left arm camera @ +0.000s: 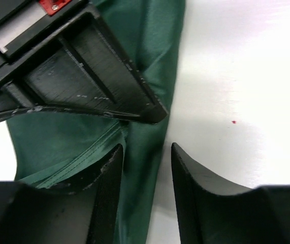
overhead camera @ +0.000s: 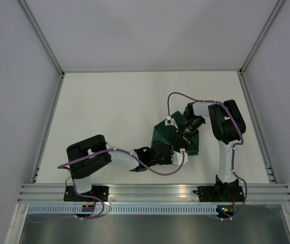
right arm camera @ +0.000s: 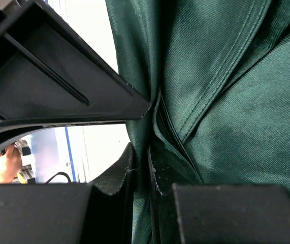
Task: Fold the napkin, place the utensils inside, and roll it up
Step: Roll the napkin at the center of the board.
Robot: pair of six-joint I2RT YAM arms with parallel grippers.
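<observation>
**A:** Nearest the lens in the left wrist view is the left gripper (left arm camera: 146,151). Its jaws are parted and straddle a raised ridge of the napkin (left arm camera: 73,142) without pinching it.

**B:** So it holds nothing?

**A:** Nothing. Bare table (left arm camera: 246,76) lies just right of that ridge.

**B:** And the right wrist view?

**A:** The right gripper (right arm camera: 142,157) is clamped on a pleat of the green cloth, with hem stitching running up from its tips.

**B:** From above?

**A:** Both arms meet over the napkin. It lies bunched right of centre, toward the near edge of the table. No utensils show anywhere.

**B:** What could go wrong from here?

**A:** The two claws are crowded together. If the left one closes where it is, it may knock the other's finger. It may also catch only one layer, which would skew the fold. If the right one pulls while the left one is open, the whole cloth would likely drag and crumple instead of folding.
</observation>
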